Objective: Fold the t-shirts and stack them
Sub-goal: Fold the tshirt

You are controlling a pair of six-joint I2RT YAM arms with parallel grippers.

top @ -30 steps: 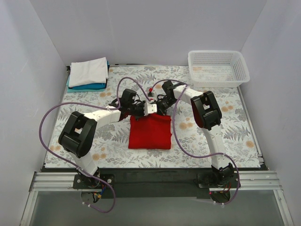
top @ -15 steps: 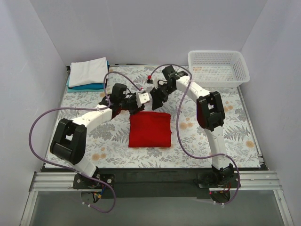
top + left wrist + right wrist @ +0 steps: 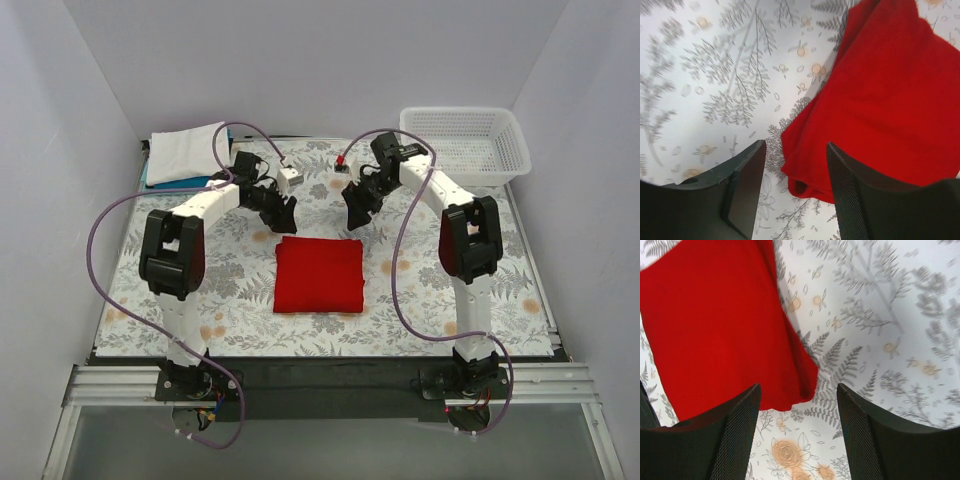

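On the floral tablecloth (image 3: 500, 270) lies a red t-shirt (image 3: 318, 276) folded square, left hand (image 3: 796, 150) and right hand (image 3: 799, 390) parted.

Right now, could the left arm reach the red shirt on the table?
Probably yes. The left gripper hovers open just beyond the folded red shirt, at its far edge, with nothing between them except bare tablecloth.

The left end effector (image 3: 795, 165), fingers (image 3: 745, 190) apart, hangs over a corner of the red t-shirt (image 3: 880, 100) on the tablecloth (image 3: 715, 75).

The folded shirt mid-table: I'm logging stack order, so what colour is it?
The shirt is plain bright red, clearest in the top external view.
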